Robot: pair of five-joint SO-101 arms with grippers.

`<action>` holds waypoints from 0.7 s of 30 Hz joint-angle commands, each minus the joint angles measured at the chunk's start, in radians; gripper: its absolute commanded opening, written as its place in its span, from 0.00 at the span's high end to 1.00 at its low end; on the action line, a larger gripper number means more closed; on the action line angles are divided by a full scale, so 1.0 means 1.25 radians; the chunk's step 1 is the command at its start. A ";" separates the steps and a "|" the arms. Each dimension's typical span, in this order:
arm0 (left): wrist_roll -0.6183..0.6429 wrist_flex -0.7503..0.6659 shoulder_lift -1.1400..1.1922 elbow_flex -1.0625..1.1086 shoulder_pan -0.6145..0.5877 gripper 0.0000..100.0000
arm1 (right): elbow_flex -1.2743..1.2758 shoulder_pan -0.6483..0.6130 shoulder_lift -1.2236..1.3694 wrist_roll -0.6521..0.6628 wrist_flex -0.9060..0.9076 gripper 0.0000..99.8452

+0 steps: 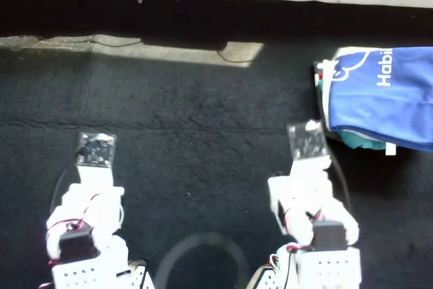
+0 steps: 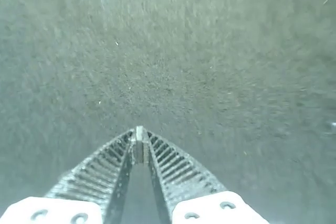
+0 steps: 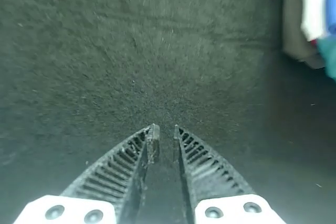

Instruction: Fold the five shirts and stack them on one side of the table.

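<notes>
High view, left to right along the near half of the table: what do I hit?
left arm → right arm → stack of shirts at the table's right edge, with the blue shirt on top.

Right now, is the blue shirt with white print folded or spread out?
Folded: the blue shirt with white print lies as a compact rectangle atop other stacked garments, not spread flat.

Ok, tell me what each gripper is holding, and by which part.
Nothing. The left gripper is shut and empty, the right gripper slightly open and empty, both over the bare black cloth; the folded shirts lie apart.
</notes>
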 commanded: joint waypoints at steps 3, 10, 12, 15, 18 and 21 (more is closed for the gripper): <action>-0.001 -0.014 -0.004 0.055 0.015 0.99 | 0.258 0.008 -0.272 -0.037 -0.042 0.94; 0.124 -0.015 -0.004 0.062 0.037 0.99 | 0.342 0.006 -0.222 -0.185 -0.096 0.94; 0.153 -0.014 -0.004 0.069 0.071 0.99 | 0.346 0.006 -0.233 -0.188 -0.063 0.94; 0.155 -0.012 -0.002 0.109 0.137 0.99 | 0.346 0.006 -0.235 -0.184 -0.012 0.94; 0.155 0.000 -0.004 0.107 0.174 0.99 | 0.344 0.009 -0.235 -0.184 0.069 0.94; 0.155 0.000 -0.004 0.107 0.177 0.99 | 0.338 0.009 -0.236 -0.184 0.079 0.94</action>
